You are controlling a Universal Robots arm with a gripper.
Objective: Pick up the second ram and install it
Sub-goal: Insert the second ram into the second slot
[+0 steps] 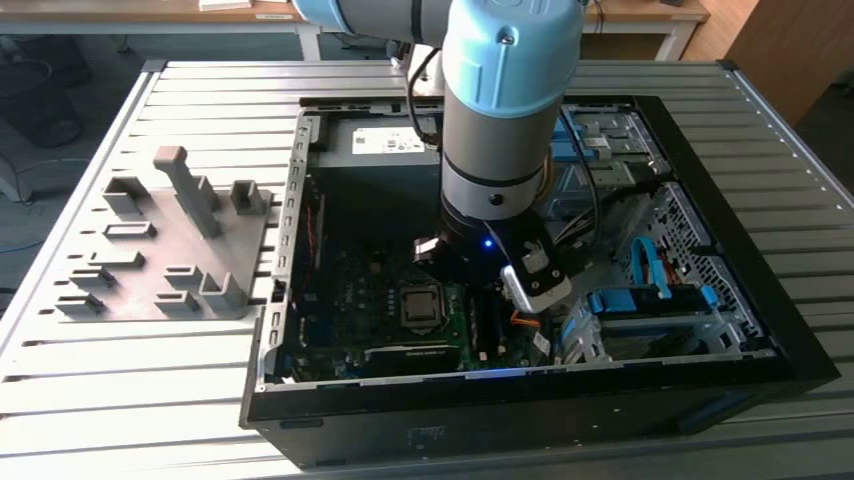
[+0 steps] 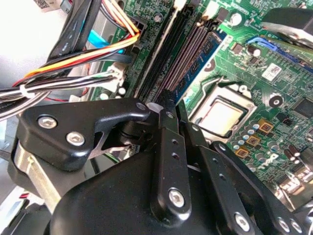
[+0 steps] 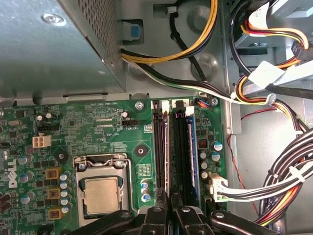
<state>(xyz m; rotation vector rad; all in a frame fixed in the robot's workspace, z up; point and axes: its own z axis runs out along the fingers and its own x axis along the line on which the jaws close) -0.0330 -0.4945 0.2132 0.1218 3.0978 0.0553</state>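
Observation:
My gripper (image 3: pixel 171 211) is low inside the open computer case (image 1: pixel 747 360), right over the memory slots (image 3: pixel 159 147) of the green motherboard (image 3: pixel 98 127). Its black fingers (image 2: pixel 166 117) stand close together on a thin stick seen edge-on, the second ram (image 3: pixel 169 152), which runs along one slot. I cannot tell how deep it sits in the slot. Two slots away stands another blue-green stick (image 3: pixel 191 147), also visible in the second wrist view (image 2: pixel 203 56). The arm (image 1: pixel 501 130) hides part of the slots in the exterior view.
A processor socket (image 3: pixel 100 193) lies beside the slots. Bundles of cables (image 3: pixel 283 171) and a white plug (image 3: pixel 217 188) crowd the other side, with the metal power supply box (image 3: pixel 54 49) beyond. A grey fixture block (image 1: pixel 174 240) lies on the slatted table at the exterior view's left.

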